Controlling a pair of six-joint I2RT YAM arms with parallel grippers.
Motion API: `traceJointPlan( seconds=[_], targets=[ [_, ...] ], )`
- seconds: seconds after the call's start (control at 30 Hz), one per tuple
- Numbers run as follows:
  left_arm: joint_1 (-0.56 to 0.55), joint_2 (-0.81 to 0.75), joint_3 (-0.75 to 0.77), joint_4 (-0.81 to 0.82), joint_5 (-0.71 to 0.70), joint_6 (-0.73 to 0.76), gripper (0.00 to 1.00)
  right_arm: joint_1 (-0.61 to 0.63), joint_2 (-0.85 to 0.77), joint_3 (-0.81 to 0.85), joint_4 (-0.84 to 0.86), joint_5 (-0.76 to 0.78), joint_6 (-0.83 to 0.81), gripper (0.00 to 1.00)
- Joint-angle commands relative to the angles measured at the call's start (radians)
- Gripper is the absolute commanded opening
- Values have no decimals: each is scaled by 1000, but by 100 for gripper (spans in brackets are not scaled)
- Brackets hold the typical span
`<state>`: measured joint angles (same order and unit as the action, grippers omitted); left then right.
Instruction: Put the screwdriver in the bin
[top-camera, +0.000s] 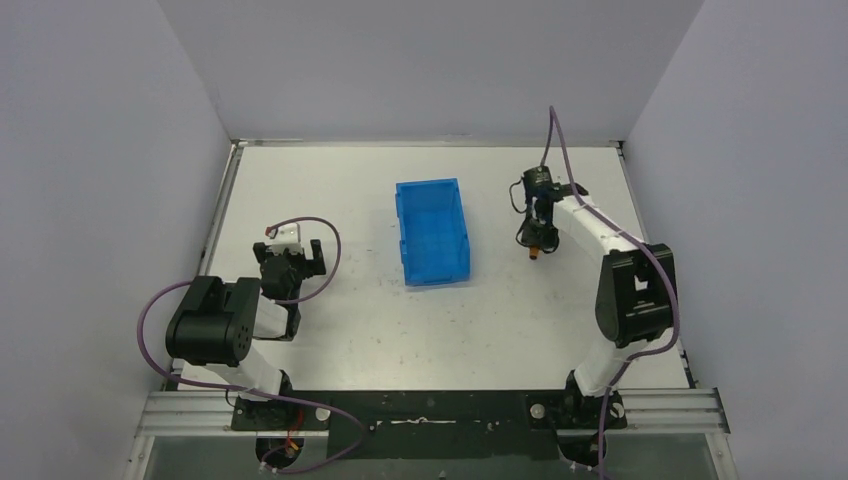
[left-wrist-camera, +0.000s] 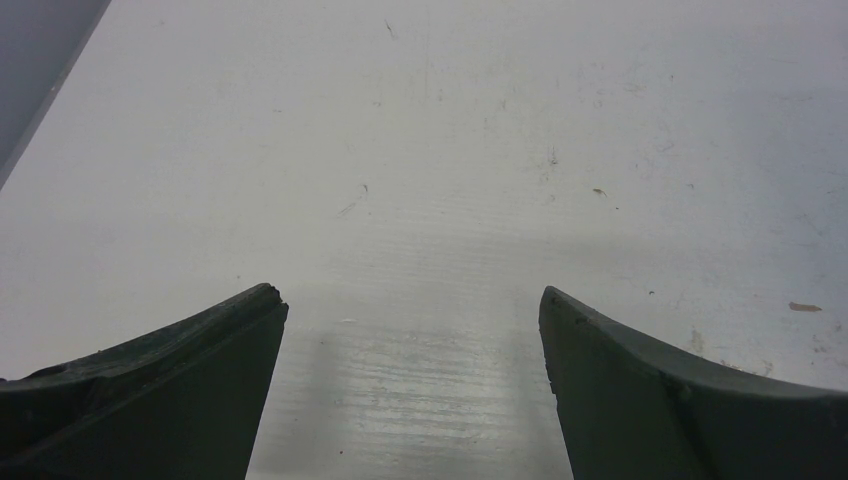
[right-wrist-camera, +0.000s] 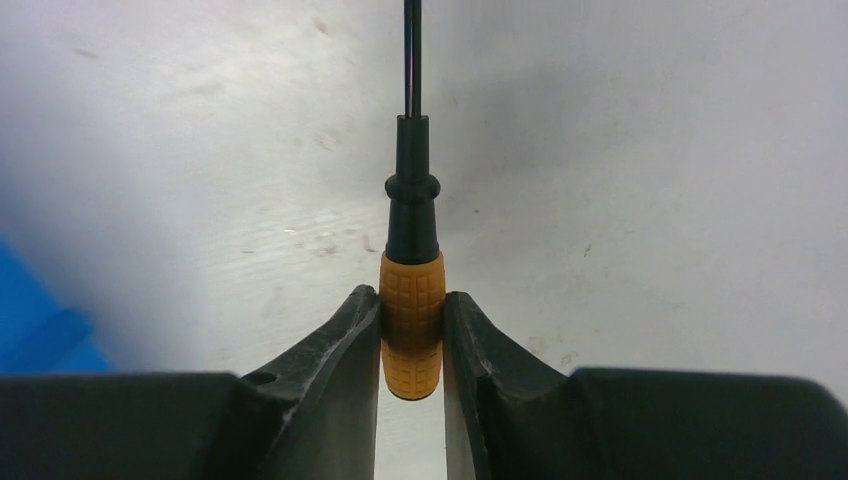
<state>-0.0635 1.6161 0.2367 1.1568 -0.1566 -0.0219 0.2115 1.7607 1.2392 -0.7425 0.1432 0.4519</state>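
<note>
Right tool was squeezed shut on the orange handle of the screwdriver, whose thin shaft poked out ahead. The bin sat to its left. It should lift first, hold tight, then cross the bin's wall. Left tool stood open.

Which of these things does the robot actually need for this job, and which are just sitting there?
In the job:
- screwdriver, pinched by its orange handle in the right gripper
- blue bin, on the table

Just sitting there:
- left gripper, open, holding nothing
</note>
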Motion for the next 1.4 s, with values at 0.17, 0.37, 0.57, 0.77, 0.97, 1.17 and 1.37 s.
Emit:
traceJointPlan(
  seconds=[0.17,0.37,0.57,0.77,0.97,1.17,1.37],
  targets=[
    [4,-3,16,58,2,-6,97,281,-210,352,25,66,26,0],
    [4,-3,16,58,2,-6,97,477,-157,308,224,74,33,0],
    [4,-4,17,57,2,-7,97,536,2,323,153,88,28,0],
    [4,-4,17,58,2,-6,97,548,129,323,143,93,15,0],
    [4,-3,17,57,2,-6,97,548,256,334,163,106,-1,0],
    [4,-4,16,58,2,-5,97,546,323,342,135,122,50,5],
    [4,-3,17,57,2,-7,97,548,307,352,124,126,80,40]
  ],
)
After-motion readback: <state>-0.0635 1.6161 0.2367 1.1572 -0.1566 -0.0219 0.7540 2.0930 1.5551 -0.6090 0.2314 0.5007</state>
